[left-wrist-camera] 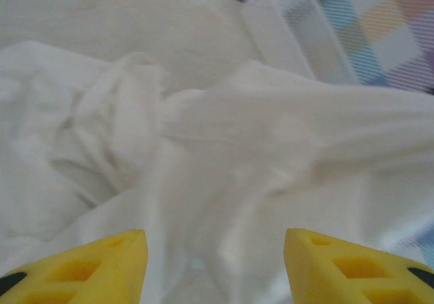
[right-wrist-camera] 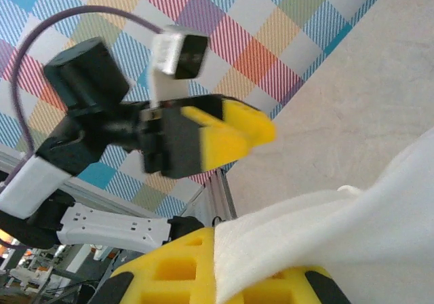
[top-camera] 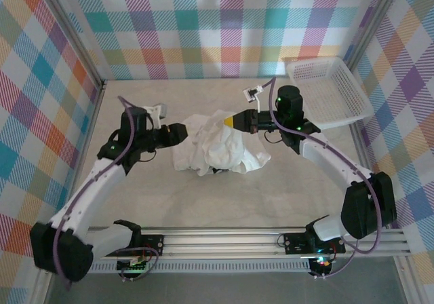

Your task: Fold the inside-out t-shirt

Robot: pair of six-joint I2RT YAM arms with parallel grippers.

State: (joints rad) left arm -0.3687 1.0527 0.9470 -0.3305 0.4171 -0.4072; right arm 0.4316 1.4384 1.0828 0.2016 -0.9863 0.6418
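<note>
The inside-out t-shirt (top-camera: pixel 213 148) is a crumpled white heap in the middle of the table. My right gripper (top-camera: pixel 232 121) is at the heap's upper right edge, shut on a raised fold of the t-shirt (right-wrist-camera: pixel 352 229), and the cloth runs out between its yellow fingers (right-wrist-camera: pixel 169 270). My left gripper (top-camera: pixel 182 133) is at the heap's left edge. In the left wrist view its yellow fingers (left-wrist-camera: pixel 102 267) stand wide apart over the t-shirt (left-wrist-camera: pixel 224 148), gripping nothing. The left gripper (right-wrist-camera: pixel 234 138) also appears in the right wrist view, hovering above the table.
A white lattice basket (top-camera: pixel 329 90) stands tilted at the back right, close behind the right arm; it is blurred in the left wrist view (left-wrist-camera: pixel 291 26). Checked walls close in the beige table (top-camera: pixel 135 202) on three sides. A metal rail (top-camera: pixel 224 239) runs along the near edge.
</note>
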